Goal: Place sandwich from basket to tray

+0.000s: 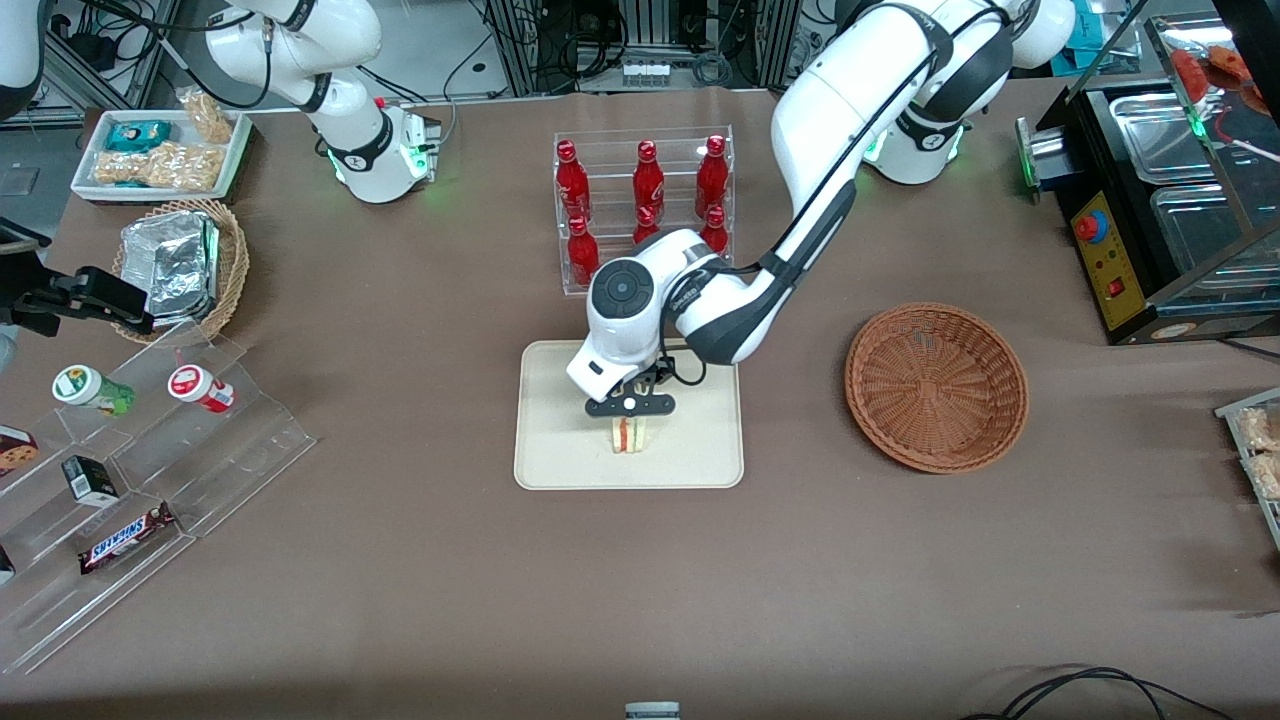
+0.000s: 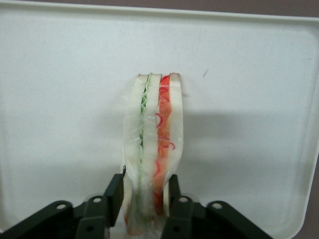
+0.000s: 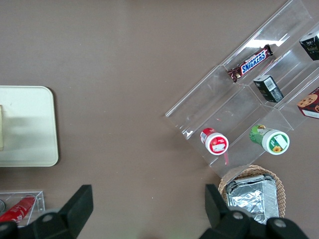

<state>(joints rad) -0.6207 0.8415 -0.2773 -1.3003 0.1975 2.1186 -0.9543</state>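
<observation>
Gripper [image 1: 630, 412] of the working left arm releases the sandwich [image 1: 630, 434] from between its black fingers [image 2: 115, 191], with the wedge upright, edge down, at the tray [image 1: 560, 440]; the wrist view shows both pads beside the outer bread slices, with green and red filling layers between. Whether the bread's lower edge touches the tray surface cannot be told. Sandwich and gripper sit in the middle of the tray, nearer its front rim than its back one, with bare cream surface on every side of the wedge. Nearer the front camera than the tray, the brown table [image 1: 640, 600] lies open. Toward the working arm's end, the basket [image 1: 937, 387] rests well apart from the tray, holding nothing. Farther from the camera, just past the tray's back rim, stands a clear rack of red bottles [image 1: 645, 205], partly screened by the arm's wrist. Toward the parked arm's end, a stepped clear display [image 1: 140, 470] holds snacks.
</observation>
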